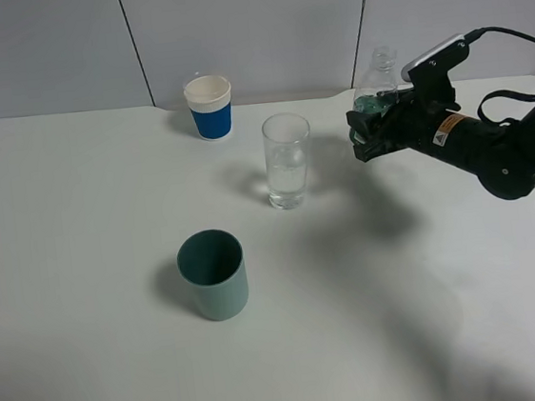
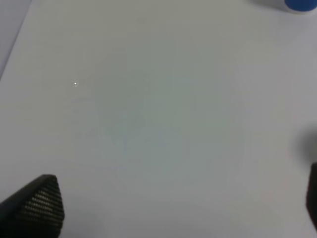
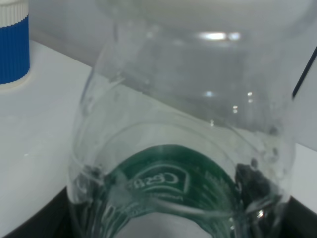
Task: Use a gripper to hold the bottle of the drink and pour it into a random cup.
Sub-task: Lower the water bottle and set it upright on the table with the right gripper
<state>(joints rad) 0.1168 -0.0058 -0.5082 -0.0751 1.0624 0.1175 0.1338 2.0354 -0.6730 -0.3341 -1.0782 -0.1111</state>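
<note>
My right gripper (image 1: pixel 367 131) is shut on the clear bottle (image 1: pixel 377 84) with the green label and holds it upright above the table, to the right of the tall clear glass (image 1: pixel 288 160). The bottle fills the right wrist view (image 3: pixel 188 129), with its green label low between the jaws. The glass stands upright mid-table and seems to hold some clear liquid. Only the tips of my left gripper (image 2: pixel 173 208) show in the left wrist view, wide apart over bare table; it is out of the high view.
A blue-and-white paper cup (image 1: pixel 210 107) stands at the back, left of the glass; it also shows in the right wrist view (image 3: pixel 14 44). A teal-green cup (image 1: pixel 214 274) stands nearer the front. The white table (image 1: pixel 84 277) ends at a grey wall behind.
</note>
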